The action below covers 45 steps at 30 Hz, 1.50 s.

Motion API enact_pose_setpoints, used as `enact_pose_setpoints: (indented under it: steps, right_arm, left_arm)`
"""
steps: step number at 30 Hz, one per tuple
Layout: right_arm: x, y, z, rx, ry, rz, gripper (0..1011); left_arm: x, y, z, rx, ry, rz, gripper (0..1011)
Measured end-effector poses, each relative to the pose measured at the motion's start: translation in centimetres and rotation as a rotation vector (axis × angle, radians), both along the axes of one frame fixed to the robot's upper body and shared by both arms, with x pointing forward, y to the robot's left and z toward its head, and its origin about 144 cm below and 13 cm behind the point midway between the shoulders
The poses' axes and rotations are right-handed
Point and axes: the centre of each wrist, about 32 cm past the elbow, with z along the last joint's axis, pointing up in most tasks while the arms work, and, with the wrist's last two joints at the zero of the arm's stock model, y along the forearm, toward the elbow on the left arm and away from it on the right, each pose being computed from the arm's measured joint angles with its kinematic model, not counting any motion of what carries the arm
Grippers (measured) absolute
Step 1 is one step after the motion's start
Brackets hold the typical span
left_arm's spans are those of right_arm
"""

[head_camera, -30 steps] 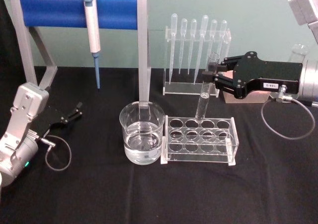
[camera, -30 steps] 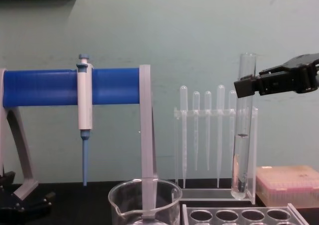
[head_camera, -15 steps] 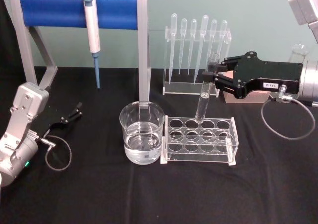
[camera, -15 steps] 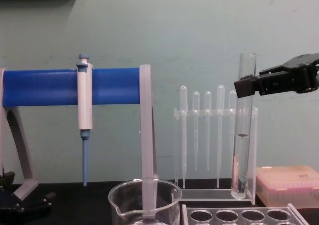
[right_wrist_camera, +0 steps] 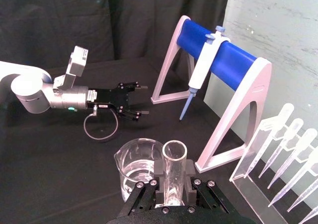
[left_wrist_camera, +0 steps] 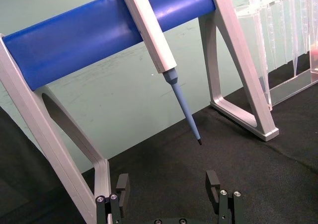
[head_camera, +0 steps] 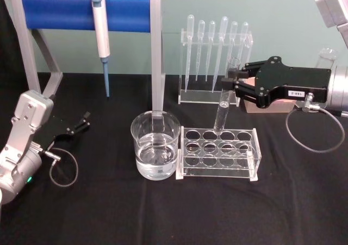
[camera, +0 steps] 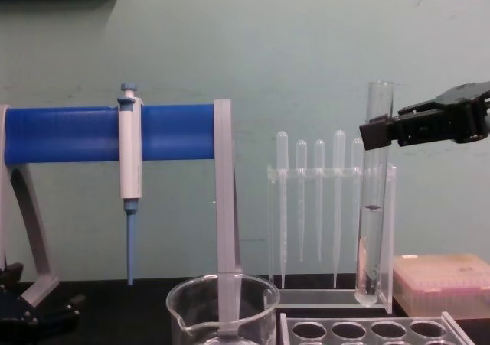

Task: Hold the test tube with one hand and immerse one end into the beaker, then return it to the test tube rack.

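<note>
Pinching test tube (head_camera: 223, 112) near its mouth with right gripper (head_camera: 232, 87), roughly upright, rounded end hanging just above back-row hole of test tube rack (head_camera: 217, 154). Just left of rack, beaker (head_camera: 155, 147) of clear liquid, apart from tube. Parked low on left over bench (head_camera: 163, 212), left gripper (head_camera: 81, 121), fingers spread wide.

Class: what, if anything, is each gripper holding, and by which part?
The right gripper holds the test tube near its top, just below the mouth. The left gripper sits open at the left, holding nothing.
</note>
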Motion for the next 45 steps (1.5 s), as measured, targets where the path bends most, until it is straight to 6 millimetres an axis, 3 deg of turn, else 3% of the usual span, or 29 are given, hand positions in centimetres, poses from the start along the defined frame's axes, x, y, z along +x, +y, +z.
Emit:
enact_pose_setpoints:
  steps: [36, 45]
  right_arm:
    - [0.0, 0.0, 0.0, 0.0, 0.0, 0.0, 239]
    - [0.08, 0.5, 0.9, 0.014, -0.04, -0.003, 239]
  left_arm:
    - [0.0, 0.0, 0.0, 0.0, 0.0, 0.0, 1000]
    - [0.0, 0.0, 0.0, 0.0, 0.0, 0.0, 1000]
